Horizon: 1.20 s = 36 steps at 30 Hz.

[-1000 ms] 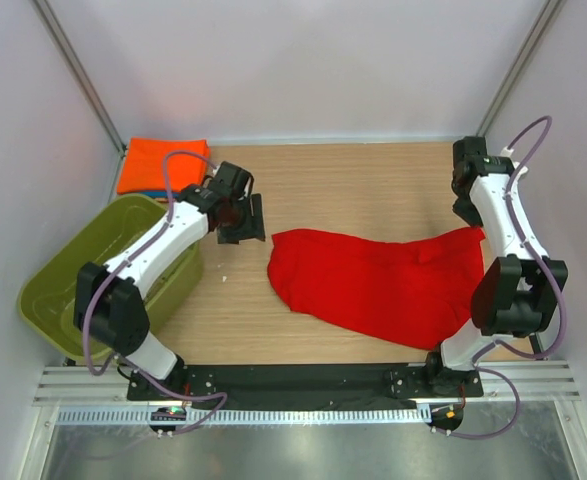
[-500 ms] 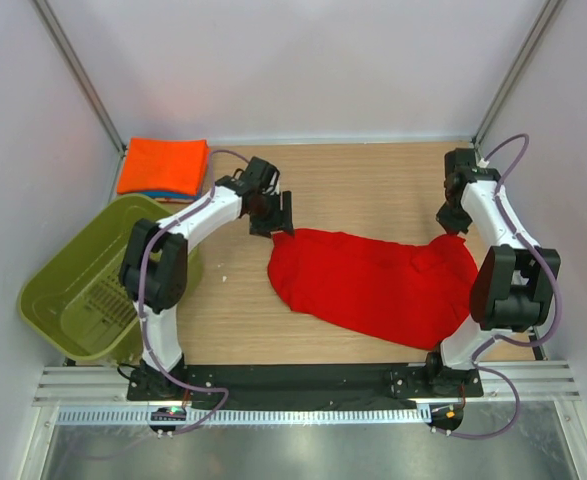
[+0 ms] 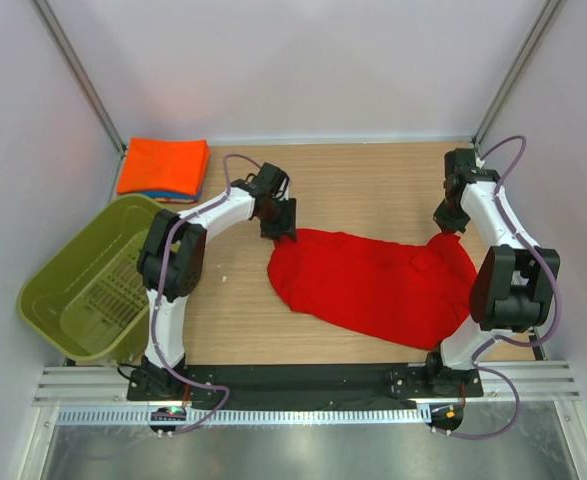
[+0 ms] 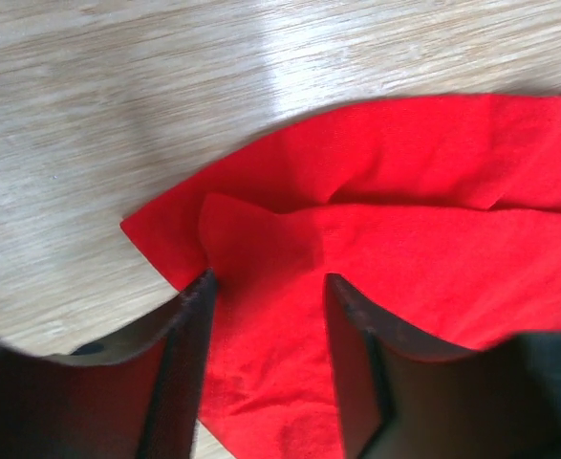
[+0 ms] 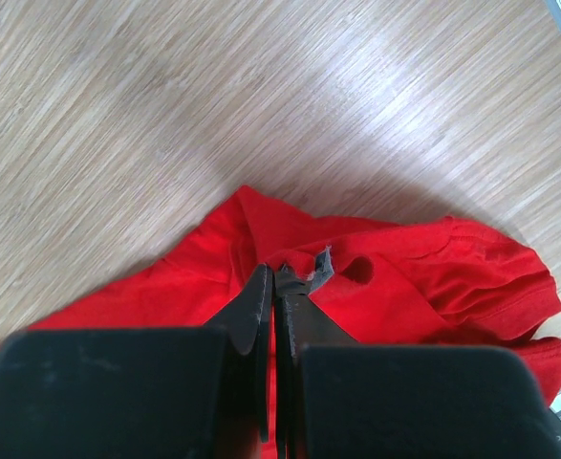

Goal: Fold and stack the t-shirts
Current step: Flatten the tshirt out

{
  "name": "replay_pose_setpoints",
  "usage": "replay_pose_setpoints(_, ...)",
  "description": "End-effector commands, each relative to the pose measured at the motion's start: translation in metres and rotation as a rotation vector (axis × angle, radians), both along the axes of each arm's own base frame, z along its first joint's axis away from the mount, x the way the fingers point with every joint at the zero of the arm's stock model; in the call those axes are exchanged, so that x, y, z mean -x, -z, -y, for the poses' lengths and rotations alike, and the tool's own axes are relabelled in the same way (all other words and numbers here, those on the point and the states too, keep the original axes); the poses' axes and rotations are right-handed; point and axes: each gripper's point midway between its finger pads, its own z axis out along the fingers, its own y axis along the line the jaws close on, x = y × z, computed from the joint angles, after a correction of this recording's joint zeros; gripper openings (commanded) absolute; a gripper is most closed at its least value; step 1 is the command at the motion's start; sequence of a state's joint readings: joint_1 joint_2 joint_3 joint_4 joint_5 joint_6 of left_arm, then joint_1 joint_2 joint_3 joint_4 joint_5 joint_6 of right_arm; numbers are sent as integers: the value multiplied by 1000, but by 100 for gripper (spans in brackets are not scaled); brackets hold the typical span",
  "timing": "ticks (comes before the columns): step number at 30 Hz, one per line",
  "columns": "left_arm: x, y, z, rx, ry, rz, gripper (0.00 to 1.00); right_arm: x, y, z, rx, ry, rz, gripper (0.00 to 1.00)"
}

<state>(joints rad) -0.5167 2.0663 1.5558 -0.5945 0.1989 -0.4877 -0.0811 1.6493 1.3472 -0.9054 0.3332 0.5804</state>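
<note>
Three t-shirts. One red t-shirt (image 3: pixel 373 285) lies spread and rumpled on the right half of the bench (image 3: pixel 373 190). One orange t-shirt (image 3: pixel 163 165) sits folded on one blue t-shirt (image 3: pixel 145 193) at the far left corner. One olive-green basket (image 3: pixel 88 300) stands near left.

There are two claws. The left claw (image 4: pixel 266 287) straddles the red t-shirt's far left corner, jaws apart. The right claw (image 5: pixel 275 273) is pinched tight on its far right edge.

The bench is pale wood grain. Plain white walls (image 3: pixel 303 60) surround it.

Olive-green basket (image 3: pixel 73 290), wooden table (image 3: pixel 373 190)
</note>
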Motion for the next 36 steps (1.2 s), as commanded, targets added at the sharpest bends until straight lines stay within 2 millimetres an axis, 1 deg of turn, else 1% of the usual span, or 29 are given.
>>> replay_pose_setpoints(1, -15, -14, 11, 37, 29, 66, 48, -4, -17, 0, 2, -10, 66, 1)
replay_pose_setpoints(3, -15, -12, 11, 35, 27, 64, 40, -3, -17, 1, 6, -7, 63, 1)
replay_pose_setpoints(4, -14, -13, 10, 36, 26, 63, 29, -4, -19, 1, 6, -7, 67, 1)
replay_pose_setpoints(6, -13, -17, 11, 38, 27, 67, 14, -3, -19, 2, 12, -6, 66, 1)
replay_pose_setpoints(7, -11, -20, 11, 41, 31, 68, 2, -3, -19, 3, 12, -4, 66, 1)
replay_pose_setpoints(8, -10, -22, 10, 38, 31, 69, 0, -2, -20, 4, 13, 1, 67, 1)
replay_pose_setpoints(9, -8, -34, 10, 46, 26, 84, 0, -2, -19, 5, 14, 8, 67, 1)
replay_pose_setpoints(10, -5, -40, 9, 42, 21, 85, 0, -1, -19, 7, 17, 20, 61, 1)
replay_pose_setpoints(12, 12, -49, 3, 23, 3, 51, 0, 1, -18, 13, 18, 59, 59, 1)
replay_pose_setpoints(13, 20, -65, 3, 40, 5, 64, 0, 2, -18, 17, 24, 70, 57, 1)
replay_pose_setpoints(14, 29, -74, 3, 53, 13, 65, 0, 3, -17, 19, 27, 81, 54, 1)
replay_pose_setpoints(15, 47, -68, 2, 36, 34, 45, 0, 3, -17, 23, 24, 92, 52, 1)
replay_pose_setpoints(16, 56, -84, -1, 43, 40, 75, 0, 3, -18, 25, 27, 99, 54, 1)
replay_pose_setpoints(17, 71, -82, 0, 30, 64, 57, 0, 2, -16, 25, 24, 100, 50, 1)
replay_pose_setpoints(18, 80, -82, -1, 28, 74, 52, 0, 2, -15, 26, 21, 98, 46, 1)
replay_pose_setpoints(19, 98, -78, -3, 33, 98, 29, 0, 0, -15, 26, 17, 97, 45, 1)
replay_pose_setpoints(21, 123, -73, 2, 31, 159, -3, 1, -1, -9, 25, 6, 95, 26, 1)
replay_pose_setpoints(22, 138, -64, -1, 25, 189, -39, 3, -3, -9, 25, 3, 92, 23, 1)
replay_pose_setpoints(23, 150, -66, 1, 35, 218, -49, 6, -3, -8, 24, -3, 89, 17, 1)
replay_pose_setpoints(26, 165, -69, 3, 82, 262, -74, 23, -5, -5, 22, -13, 79, 10, 1)
replay_pose_setpoints(27, 161, -71, 1, 78, 251, -60, 36, -5, -6, 21, -18, 77, 15, 1)
replay_pose_setpoints(28, 157, -73, -1, 75, 236, -54, 42, -6, -7, 21, -22, 72, 27, 1)
replay_pose_setpoints(29, 140, -78, -3, 93, 186, -56, 47, -7, -8, 18, -32, 60, 32, 1)
replay_pose_setpoints(30, 132, -80, -5, 100, 159, -66, 50, -8, -9, 18, -34, 52, 40, 1)
replay_pose_setpoints(31, 121, -84, -6, 110, 130, -66, 51, -9, -12, 17, -39, 44, 56, 1)
replay_pose_setpoints(32, 106, -87, -13, 113, 81, -58, 51, -10, -13, 15, -42, 33, 60, 1)
replay_pose_setpoints(33, 86, -88, -15, 87, 26, -31, 51, -10, -12, 12, -62, 21, 65, 1)
replay_pose_setpoints(35, 62, -86, -21, 55, -37, 4, 51, -12, -12, 7, -83, 3, 78, 1)
replay_pose_setpoints(36, 45, -90, -22, 29, -75, 48, 51, -13, -11, 5, -95, -5, 84, 1)
